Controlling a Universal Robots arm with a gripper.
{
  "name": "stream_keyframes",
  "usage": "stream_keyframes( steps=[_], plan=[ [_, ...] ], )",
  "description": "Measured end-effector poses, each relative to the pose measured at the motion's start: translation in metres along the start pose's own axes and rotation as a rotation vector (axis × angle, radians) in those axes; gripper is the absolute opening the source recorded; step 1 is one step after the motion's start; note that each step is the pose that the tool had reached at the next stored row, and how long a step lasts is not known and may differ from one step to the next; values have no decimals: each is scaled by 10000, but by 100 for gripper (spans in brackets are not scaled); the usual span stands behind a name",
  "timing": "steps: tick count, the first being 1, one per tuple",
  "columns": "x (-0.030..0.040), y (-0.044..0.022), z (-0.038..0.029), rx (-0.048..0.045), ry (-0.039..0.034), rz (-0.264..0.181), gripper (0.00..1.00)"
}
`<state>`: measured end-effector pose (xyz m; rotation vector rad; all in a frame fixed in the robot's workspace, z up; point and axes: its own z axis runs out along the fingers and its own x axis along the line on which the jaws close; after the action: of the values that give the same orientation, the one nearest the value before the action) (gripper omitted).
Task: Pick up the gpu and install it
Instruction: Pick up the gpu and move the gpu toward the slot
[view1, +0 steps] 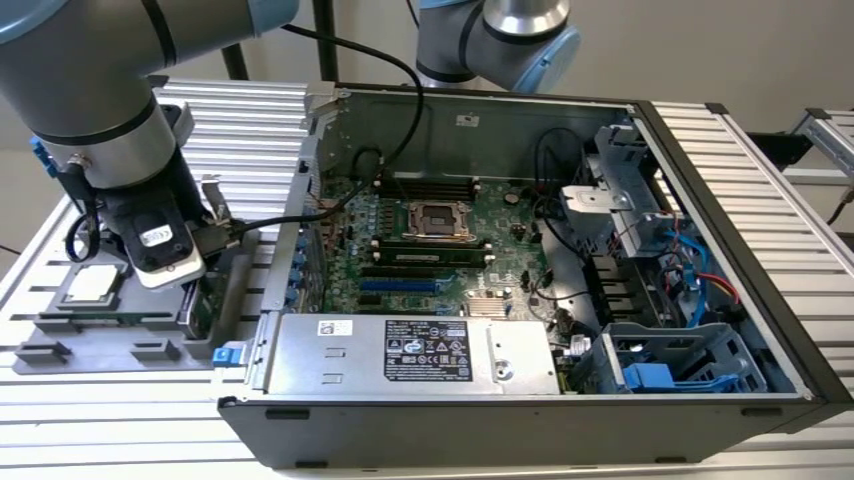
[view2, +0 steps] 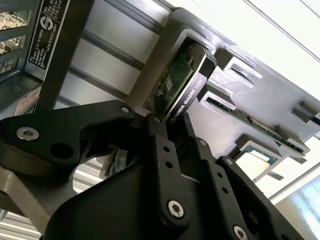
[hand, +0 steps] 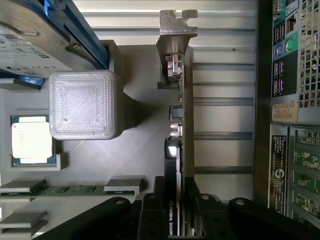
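One gpu (view2: 182, 82) between two jaws

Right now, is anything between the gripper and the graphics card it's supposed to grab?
Nothing visible. The gripper is right at the gpu, which stands on edge in its grey holder. The white block and the processor chip sit off to one side, clear of both.

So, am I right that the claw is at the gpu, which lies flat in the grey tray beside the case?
Not quite: the gpu stands on edge in the grey tray, not flat, as the first wrist view shows. The rest holds.
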<state>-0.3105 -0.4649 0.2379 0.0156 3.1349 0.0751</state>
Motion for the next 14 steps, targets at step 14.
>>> stream_keyframes(
  steps=[14],
  plan=[
    [0,0,7,0,-1,0,0]
  ],
)
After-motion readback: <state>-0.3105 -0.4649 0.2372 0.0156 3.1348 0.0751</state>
